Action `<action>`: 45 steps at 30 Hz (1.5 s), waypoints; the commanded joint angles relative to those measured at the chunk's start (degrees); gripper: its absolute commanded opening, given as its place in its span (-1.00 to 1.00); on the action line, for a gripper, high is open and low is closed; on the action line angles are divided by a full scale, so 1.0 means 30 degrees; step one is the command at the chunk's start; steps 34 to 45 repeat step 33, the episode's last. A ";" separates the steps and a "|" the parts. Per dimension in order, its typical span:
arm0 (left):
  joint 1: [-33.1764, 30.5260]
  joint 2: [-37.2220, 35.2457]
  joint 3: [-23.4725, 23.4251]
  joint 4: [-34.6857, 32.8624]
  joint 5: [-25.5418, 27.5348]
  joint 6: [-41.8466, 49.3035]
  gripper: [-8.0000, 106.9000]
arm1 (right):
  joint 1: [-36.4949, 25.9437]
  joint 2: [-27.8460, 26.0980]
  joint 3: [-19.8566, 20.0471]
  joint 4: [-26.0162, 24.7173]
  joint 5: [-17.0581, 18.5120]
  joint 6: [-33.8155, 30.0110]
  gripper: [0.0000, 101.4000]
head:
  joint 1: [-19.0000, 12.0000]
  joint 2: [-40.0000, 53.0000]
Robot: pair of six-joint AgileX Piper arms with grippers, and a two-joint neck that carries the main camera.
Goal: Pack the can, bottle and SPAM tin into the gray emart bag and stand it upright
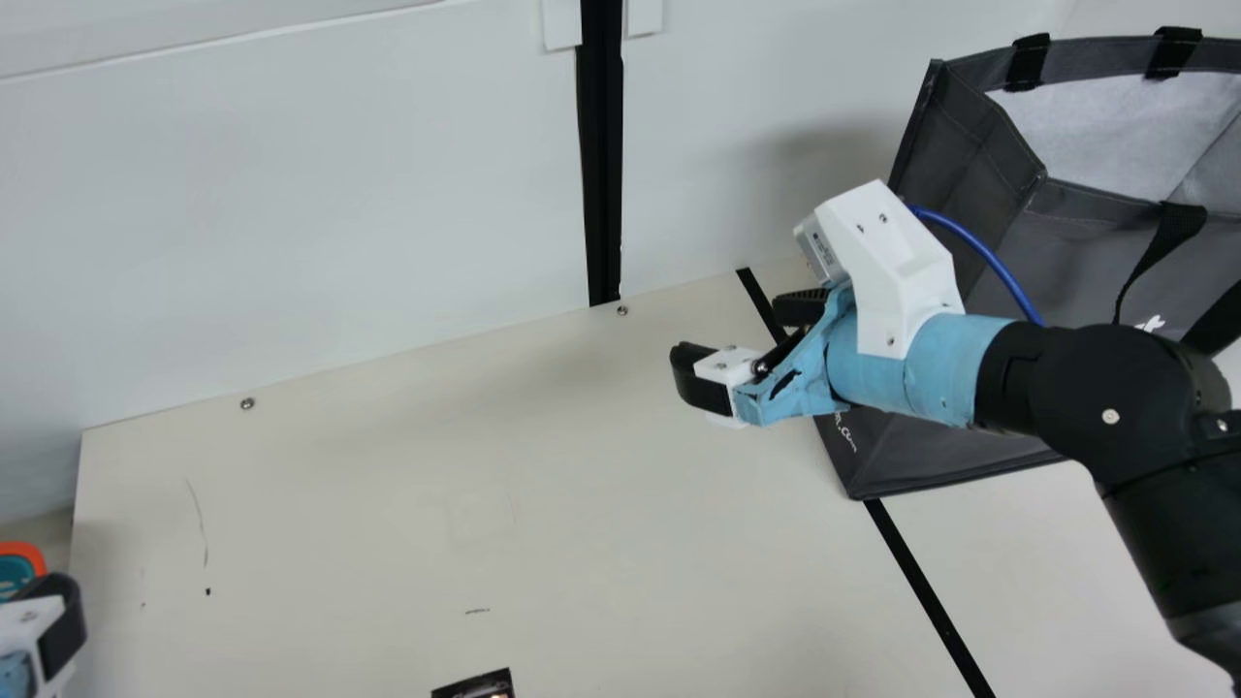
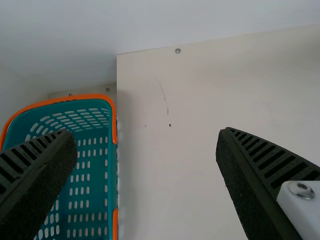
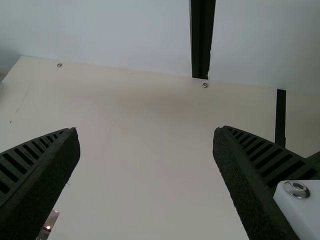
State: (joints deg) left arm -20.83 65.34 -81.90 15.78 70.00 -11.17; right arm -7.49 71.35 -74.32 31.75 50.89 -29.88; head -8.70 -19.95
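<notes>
Overlapping gray bag (image 1: 1076, 257), right arm (image 1: 1110, 417), right hand (image 1: 731, 332) wide, left hand (image 1: 60, 625) wide, teal basket (image 2: 113, 122)

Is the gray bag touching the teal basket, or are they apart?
Apart. The main view shows table between the gray bag and the teal basket.

Main view: from the neck, set back, slanting down over table (image 1: 388, 504) to white wall (image 1: 339, 194). Left wrist view: closer, above table's left end and basket (image 2: 114, 125), facing wall. Right wrist view: mid-table, facing wall; shares black upright strip (image 1: 601, 145) with main. All three share table's back-left corner.
</notes>
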 commanded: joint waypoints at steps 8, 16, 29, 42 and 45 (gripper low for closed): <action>0.0000 0.0000 0.0000 0.0000 0.0000 0.0000 0.71 | 0.0000 0.0000 0.0000 0.0000 0.0000 0.0000 0.87 | -0.0433 -0.0016; 0.0000 0.0000 0.0000 0.0000 0.0000 0.0000 0.71 | 0.0000 0.0000 0.0000 0.0000 0.0000 0.0000 0.87 | -0.0433 -0.0016; 0.0000 0.0000 0.0000 0.0000 0.0000 0.0000 0.71 | 0.0000 0.0000 0.0000 0.0000 0.0000 0.0000 0.87 | -0.0433 -0.0016; 0.0000 0.0000 0.0000 0.0000 0.0000 0.0000 0.71 | 0.0000 0.0000 0.0000 0.0000 0.0000 0.0000 0.87 | -0.0433 -0.0016; 0.0000 0.0000 0.0000 0.0000 0.0000 0.0000 0.71 | 0.0000 0.0000 0.0000 0.0000 0.0000 0.0000 0.87 | -0.0433 -0.0016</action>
